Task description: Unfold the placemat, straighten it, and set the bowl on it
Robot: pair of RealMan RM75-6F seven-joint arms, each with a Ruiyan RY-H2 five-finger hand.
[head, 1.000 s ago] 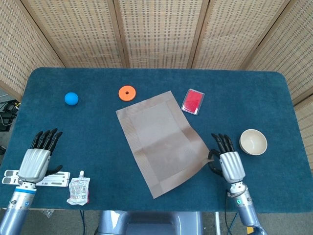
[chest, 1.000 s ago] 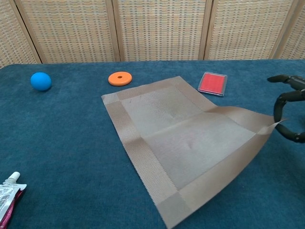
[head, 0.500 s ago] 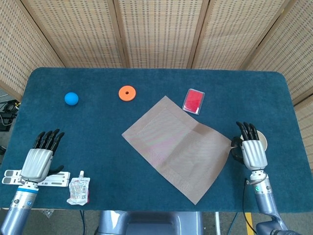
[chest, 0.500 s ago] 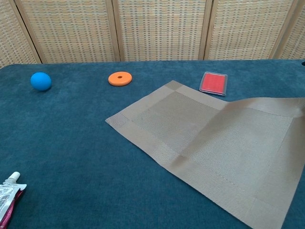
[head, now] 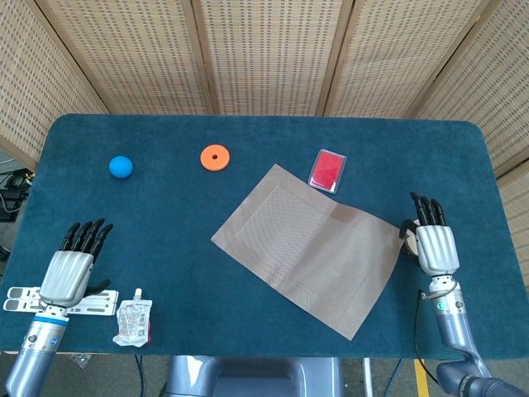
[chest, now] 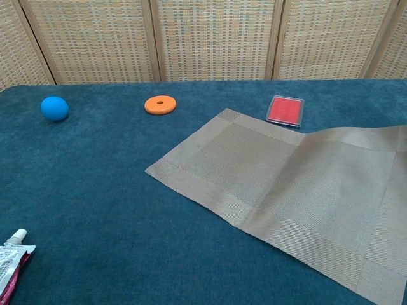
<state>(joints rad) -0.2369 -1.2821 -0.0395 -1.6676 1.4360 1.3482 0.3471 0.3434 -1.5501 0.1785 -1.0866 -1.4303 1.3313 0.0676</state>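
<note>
The placemat point(head: 312, 254) lies unfolded on the right half of the surface point(head: 165, 215), skewed, one corner pointing toward the near edge. Straightening looks like the step in hand. The right robot hand point(head: 433, 245) sits at the mat's right corner by the right edge, fingers stretched forward; whether its thumb pinches the mat underneath I cannot tell. The bowl point(head: 407, 236) is almost wholly hidden behind that hand, only a pale sliver showing. The left robot hand point(head: 69, 269) rests near the near-left corner, fingers apart, holding nothing.

Next, the mat probably needs squaring to the surface edges, then the bowl lifted onto it.

The mat is a thin woven taupe rectangle with a wide border band and a soft crease across it; the surface is napped blue felt.
</note>
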